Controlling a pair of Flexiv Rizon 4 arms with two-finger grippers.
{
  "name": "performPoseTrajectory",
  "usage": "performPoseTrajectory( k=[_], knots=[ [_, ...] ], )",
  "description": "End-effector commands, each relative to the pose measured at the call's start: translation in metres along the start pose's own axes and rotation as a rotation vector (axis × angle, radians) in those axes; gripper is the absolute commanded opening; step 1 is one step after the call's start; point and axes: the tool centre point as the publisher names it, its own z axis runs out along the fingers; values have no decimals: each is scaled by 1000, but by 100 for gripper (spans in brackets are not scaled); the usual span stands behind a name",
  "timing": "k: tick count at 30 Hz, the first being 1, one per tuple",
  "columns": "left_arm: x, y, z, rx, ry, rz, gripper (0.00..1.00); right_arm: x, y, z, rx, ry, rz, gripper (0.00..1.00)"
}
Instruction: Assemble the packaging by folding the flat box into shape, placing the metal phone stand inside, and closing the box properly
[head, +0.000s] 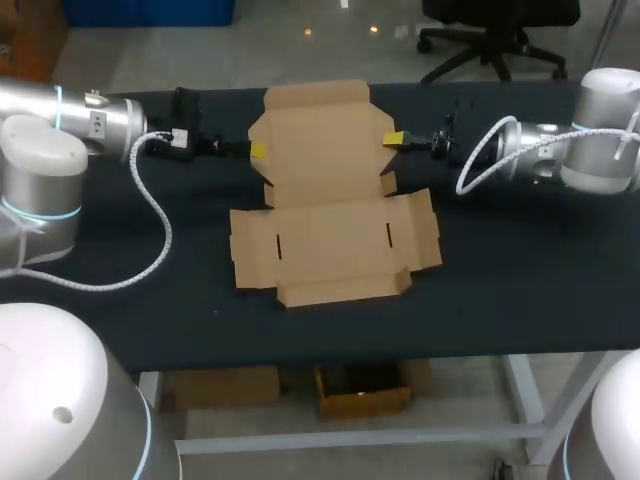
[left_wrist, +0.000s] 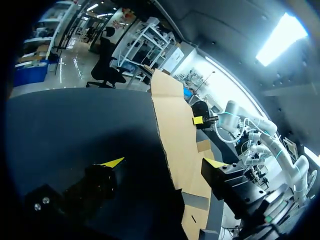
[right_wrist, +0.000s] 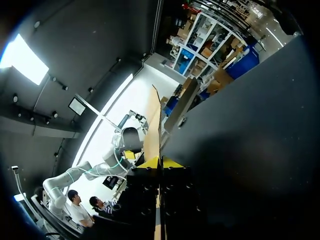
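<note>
Head view: flat brown cardboard box blank (head: 330, 235) lies unfolded mid black tabletop (head: 500, 300). Farther back, at its rear panel: left gripper (head: 258, 150) spread wide, panel's left edge between its fingers; right gripper (head: 393, 139) pinches the right edge.

The worktop (head: 520, 300) is a wide, flat surface covered in matt black material, running from one side of the head view to the other and ending in a straight front edge. It rests on a pale metal frame (head: 350, 438), of which a long crossbar and an angled leg show below that edge. In both wrist views the same dark covering spreads out evenly lit, with a deeper patch of shadow lying close in.
</note>
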Motion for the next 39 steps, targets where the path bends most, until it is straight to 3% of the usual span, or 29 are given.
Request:
performPoseTrajectory(
  k=[1,11,23,25,28,36,39],
  knots=[
    [-3,-1,0,-4,8,0,100,-3,1,-2,-9,29,-13,0],
    [-1,-2,6,15,16,31,100,-5,7,5,-28,56,-38,0],
    [2,-20,36,42,111,128,100,-1,9,3,-52,72,-57,0],
    [3,-22,39,51,129,138,85,-2,10,3,-55,74,-58,0],
    [4,-24,43,55,149,147,85,-1,11,4,-58,79,-61,0],
    [7,-27,50,61,172,160,69,0,14,8,-59,91,-71,0],
    [8,-28,52,63,180,165,71,0,15,9,-57,93,-73,0]
  ],
)
